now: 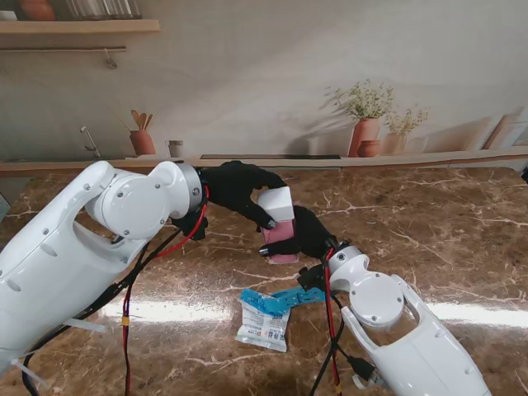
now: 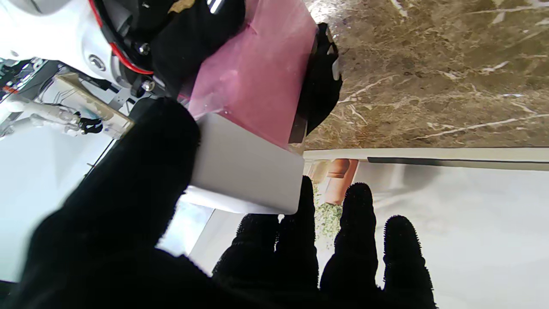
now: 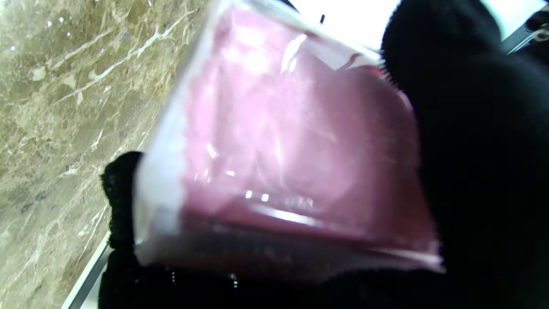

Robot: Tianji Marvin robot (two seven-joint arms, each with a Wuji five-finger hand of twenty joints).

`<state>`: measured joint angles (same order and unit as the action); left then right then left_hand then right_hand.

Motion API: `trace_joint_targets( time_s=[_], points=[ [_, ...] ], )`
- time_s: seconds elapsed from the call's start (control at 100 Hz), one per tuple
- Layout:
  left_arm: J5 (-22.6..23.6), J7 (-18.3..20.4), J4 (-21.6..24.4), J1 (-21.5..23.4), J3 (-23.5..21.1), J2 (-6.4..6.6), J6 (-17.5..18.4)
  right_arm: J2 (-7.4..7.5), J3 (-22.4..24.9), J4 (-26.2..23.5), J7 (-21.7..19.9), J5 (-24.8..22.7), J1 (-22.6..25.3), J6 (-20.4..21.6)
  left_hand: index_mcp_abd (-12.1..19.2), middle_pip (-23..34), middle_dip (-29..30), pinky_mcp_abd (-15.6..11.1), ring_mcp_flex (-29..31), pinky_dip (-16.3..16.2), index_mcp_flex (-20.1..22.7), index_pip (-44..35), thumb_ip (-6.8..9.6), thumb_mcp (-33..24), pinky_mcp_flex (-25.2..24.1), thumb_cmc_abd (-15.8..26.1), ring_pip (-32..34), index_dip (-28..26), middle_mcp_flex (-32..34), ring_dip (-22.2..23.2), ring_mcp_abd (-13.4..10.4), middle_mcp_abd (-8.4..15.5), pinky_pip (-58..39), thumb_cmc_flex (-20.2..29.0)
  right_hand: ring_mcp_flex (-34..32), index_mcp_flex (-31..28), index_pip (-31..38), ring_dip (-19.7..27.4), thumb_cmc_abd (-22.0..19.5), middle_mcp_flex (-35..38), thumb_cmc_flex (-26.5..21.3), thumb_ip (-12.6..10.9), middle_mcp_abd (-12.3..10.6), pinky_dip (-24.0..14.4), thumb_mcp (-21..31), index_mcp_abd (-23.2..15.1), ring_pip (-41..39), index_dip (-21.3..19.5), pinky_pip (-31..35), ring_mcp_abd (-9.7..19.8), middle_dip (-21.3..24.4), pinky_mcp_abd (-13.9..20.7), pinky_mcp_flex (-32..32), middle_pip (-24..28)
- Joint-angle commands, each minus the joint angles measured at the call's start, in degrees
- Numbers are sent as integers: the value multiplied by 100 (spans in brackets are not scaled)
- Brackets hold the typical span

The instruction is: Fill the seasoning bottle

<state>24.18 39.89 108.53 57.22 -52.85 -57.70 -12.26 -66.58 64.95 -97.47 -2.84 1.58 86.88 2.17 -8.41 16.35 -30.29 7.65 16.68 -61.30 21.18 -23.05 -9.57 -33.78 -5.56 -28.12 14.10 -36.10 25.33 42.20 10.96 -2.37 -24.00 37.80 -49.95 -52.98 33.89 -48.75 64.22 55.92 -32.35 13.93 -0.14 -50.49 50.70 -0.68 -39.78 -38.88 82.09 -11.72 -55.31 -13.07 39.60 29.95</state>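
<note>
The seasoning bottle is a clear square jar with pink contents, held up above the marble table. My right hand is wrapped around its body from the right. A white square cap sits at the bottle's top. My left hand pinches this cap between thumb and fingers. The cap is still seated on the bottle. A white seasoning packet with a blue top lies flat nearer to me.
The brown marble table stretches to the right. A ledge along the far edge carries terracotta pots with plants and a utensil holder. Red and black cables hang from my left arm.
</note>
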Motion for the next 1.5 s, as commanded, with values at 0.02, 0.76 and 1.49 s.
trace_joint_targets(
  time_s=[0.02, 0.76, 1.49],
  points=[
    [-142, 78, -54, 1, -17, 17, 1, 31, 41, -77, -201, 96, 17, 83, 2429, 133, -62, -234, -44, -62, 275, -1055, 272, -1911, -121, 733, 49, -158, 116, 87, -233, 277, 278, 2027, -963, -1400, 1291, -554, -2668, 740, -1844, 185, -359, -293, 2225, -993, -3036, -239, 567, 1279, -405, 636, 153, 978],
    [-678, 264, -236, 139, -154, 64, 639, 44, -27, 54, -370, 304, -88, 220, 657, 22, 209, -15, -14, -284, 116, 284, 439, -85, 24, 14, 68, 1430, -362, 30, -237, 201, 303, -305, -694, -588, 1142, -419, -2619, 583, -1507, 108, -324, -165, 1808, -1028, -2485, 814, 79, 1199, -221, 560, -108, 584],
    [63, -684, -315, 426, -6, -107, 1129, -50, -104, 48, 156, -86, -101, 159, 1467, 667, -463, 255, 1043, 559, 935, -1450, 147, 158, 49, 347, 667, 51, 896, 619, -194, 290, -1758, 190, 189, 172, 2001, 799, -2030, 425, -208, 103, -522, 1013, 1558, -1278, 2, 1293, -2977, 1118, 148, -283, -1904, 95]
  ],
)
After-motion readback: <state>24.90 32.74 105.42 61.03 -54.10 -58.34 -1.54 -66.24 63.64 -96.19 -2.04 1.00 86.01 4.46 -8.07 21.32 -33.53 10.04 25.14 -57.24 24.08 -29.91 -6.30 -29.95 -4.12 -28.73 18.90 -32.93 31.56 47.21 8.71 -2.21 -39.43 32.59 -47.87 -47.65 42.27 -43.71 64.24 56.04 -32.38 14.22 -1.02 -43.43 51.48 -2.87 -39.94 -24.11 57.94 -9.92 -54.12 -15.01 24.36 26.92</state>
